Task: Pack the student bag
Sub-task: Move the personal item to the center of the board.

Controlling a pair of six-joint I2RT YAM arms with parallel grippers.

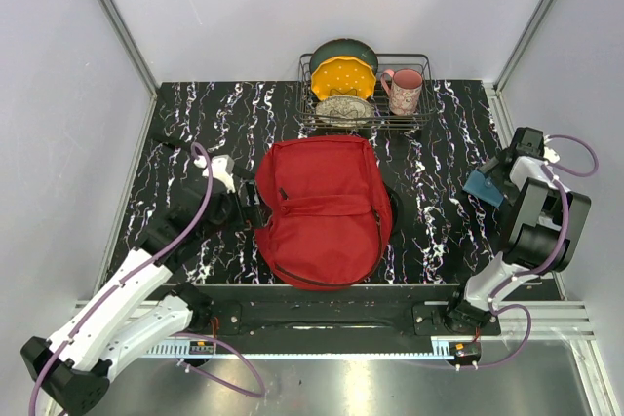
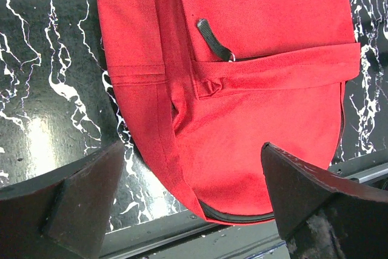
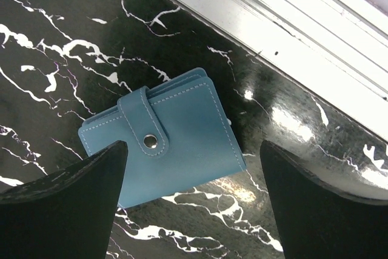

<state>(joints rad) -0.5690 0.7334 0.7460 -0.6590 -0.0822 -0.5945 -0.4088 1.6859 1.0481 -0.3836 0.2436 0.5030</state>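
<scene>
The student bag (image 1: 322, 207) lies flat in the middle of the black marbled table (image 1: 214, 124), front pocket facing up, with a black zipper pull (image 2: 212, 37) resting on the red fabric. The left gripper (image 2: 193, 177) is just at the bag's left side. Its jaws are spread wide with nothing between them, and its wrist view looks down on the bag's lower corner. Well to the right of the bag, the right gripper (image 3: 194, 156) is poised over a blue snap wallet (image 3: 170, 144), also gaping and holding nothing. Just behind the bag stands a wire dish rack (image 1: 430, 94) with a yellow plate (image 1: 343, 77) and a pink mug (image 1: 406, 91).
</scene>
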